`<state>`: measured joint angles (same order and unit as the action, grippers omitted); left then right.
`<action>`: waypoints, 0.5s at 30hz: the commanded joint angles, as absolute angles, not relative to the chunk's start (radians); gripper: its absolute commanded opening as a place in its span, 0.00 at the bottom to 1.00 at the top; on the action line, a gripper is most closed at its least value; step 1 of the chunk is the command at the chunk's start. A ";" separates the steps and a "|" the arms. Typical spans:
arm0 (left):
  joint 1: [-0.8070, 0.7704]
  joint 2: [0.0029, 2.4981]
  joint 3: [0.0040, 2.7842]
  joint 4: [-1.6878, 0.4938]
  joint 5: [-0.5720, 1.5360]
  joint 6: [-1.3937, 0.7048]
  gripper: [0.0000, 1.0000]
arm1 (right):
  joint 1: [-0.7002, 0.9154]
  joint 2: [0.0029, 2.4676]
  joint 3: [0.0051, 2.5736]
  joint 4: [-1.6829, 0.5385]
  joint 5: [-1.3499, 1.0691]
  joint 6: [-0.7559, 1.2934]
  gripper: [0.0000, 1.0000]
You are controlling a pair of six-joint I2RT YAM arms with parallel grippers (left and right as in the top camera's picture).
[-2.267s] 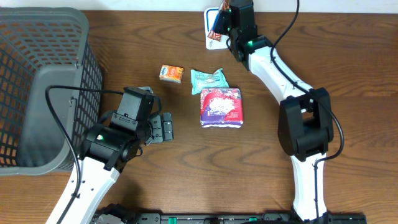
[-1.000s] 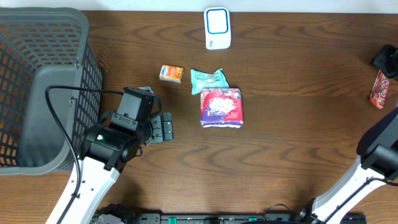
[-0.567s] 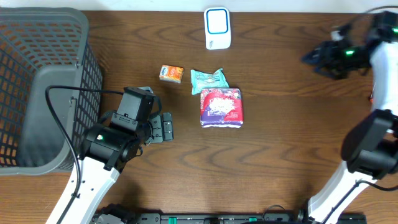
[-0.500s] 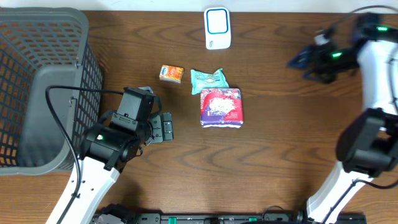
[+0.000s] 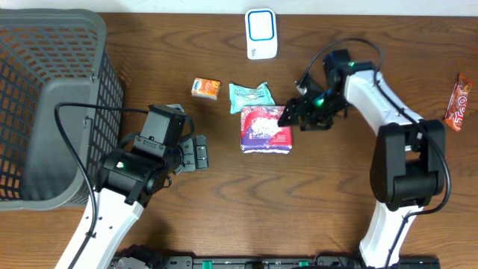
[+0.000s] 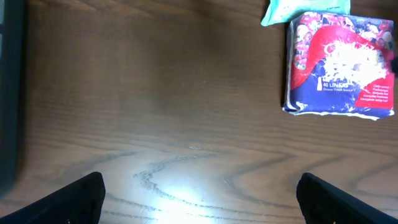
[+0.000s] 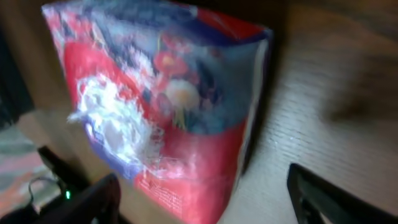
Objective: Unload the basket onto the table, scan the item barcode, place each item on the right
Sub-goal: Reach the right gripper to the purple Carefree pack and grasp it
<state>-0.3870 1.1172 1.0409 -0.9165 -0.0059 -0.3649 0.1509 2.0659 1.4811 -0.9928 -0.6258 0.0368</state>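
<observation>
The soft, glossy red-and-blue packet (image 5: 265, 128) lay flat mid-tabletop (image 5: 246, 217) on dark wood grain. It was nearly square, print up, with the lettering's top toward the white rounded scanner (image 5: 261, 33). The right claw (image 5: 291, 116) hung at its right edge, fingers spread, gripping nothing. The left claw (image 5: 198, 153) gaped wide, well to the left.

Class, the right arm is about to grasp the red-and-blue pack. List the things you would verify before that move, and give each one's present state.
1. Right gripper open: ok.
2. Pack just ahead of its fingers, not gripped: ok.
3. Pack free of the teal packet at its top edge: cannot tell, they may touch.
4. Scanner uncovered: ok.
5. Left gripper open, apart from the pack: ok.
6. Barcode side known: cannot tell, none shows.
</observation>
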 commanded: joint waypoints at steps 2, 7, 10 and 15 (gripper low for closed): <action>-0.382 1.119 1.042 -0.919 -0.011 -0.352 0.98 | 0.186 2.048 1.374 -0.874 -0.728 0.105 0.69; -0.382 1.119 1.042 -0.919 -0.011 -0.352 0.98 | 0.202 2.048 1.333 -0.815 -0.685 0.164 0.29; -0.382 1.119 1.042 -0.919 -0.011 -0.352 0.98 | 0.199 2.037 1.371 -0.859 -0.567 0.239 0.04; -0.382 1.119 1.042 -0.919 -0.011 -0.352 0.98 | 0.205 1.987 1.566 -1.070 -0.227 0.258 0.01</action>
<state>-0.3870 1.1172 1.0409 -0.9169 -0.0063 -0.3649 0.1974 2.0518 1.4448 -1.0031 -0.5117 0.2157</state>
